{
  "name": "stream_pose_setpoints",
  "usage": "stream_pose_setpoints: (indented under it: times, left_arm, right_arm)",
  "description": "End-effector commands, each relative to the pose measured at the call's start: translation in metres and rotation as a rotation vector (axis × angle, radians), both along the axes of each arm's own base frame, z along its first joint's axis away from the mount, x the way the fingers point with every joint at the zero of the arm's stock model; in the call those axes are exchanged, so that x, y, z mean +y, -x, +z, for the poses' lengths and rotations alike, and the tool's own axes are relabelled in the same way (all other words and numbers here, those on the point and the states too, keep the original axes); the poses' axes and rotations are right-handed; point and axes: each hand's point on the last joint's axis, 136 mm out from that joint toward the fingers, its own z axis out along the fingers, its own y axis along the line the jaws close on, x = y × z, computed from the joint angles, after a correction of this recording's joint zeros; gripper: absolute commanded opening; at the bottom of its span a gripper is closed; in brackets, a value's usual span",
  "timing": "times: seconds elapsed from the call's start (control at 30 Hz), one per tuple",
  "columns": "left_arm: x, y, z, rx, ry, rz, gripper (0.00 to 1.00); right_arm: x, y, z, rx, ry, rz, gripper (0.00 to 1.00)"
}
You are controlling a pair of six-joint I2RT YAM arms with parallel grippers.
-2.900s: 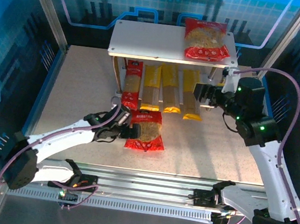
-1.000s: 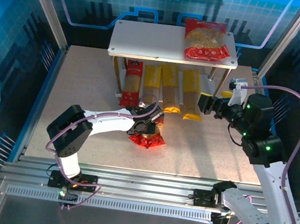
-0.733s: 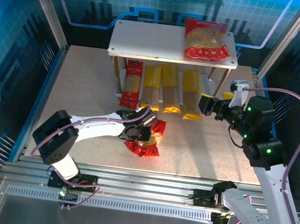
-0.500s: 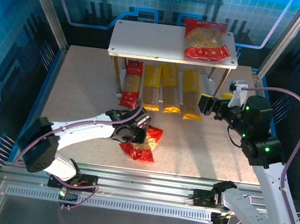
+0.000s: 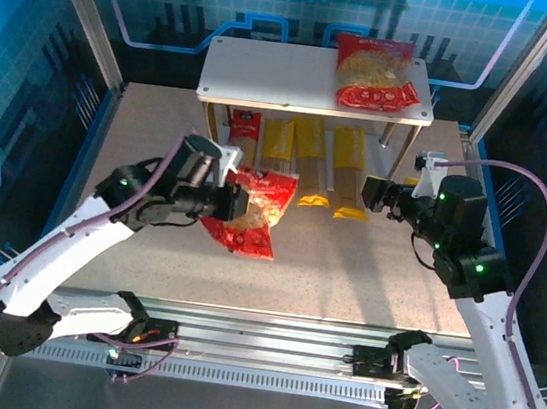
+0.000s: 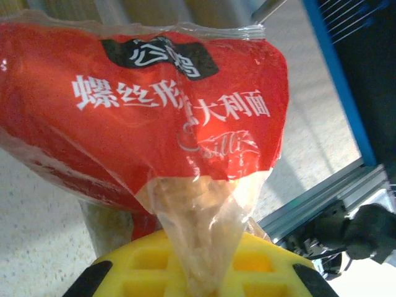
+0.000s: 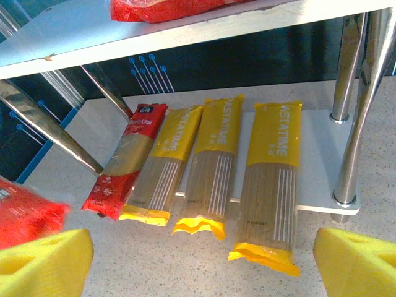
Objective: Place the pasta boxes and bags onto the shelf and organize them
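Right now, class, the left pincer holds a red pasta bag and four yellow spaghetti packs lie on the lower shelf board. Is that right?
No: the right wrist view shows three yellow packs and one red pack there. The rest holds.

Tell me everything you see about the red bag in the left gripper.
The bag is glossy red plastic with white Chinese lettering, a dark logo patch and a clear window showing beige pasta. The shut left gripper pinches its crinkled clear part, holding it tilted in the air above the table, in front of the shelf.
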Motion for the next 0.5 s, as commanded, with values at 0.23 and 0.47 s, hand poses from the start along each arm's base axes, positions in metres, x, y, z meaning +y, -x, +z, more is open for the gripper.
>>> stream_pose_setpoints:
  times: [0.23, 0.47]
  left_arm:
    - [0.004, -0.020, 0.167, -0.445, 0.185, -0.100, 0.00]
    - [0.006, -0.067, 0.238, -0.662, 0.178, -0.066, 0.00]
  right_arm:
    - [0.009, -0.009, -0.021, 0.066, 0.017, 0.007, 0.92]
    - [0.026, -0.014, -0.033, 0.103, 0.031, 0.054, 0.92]
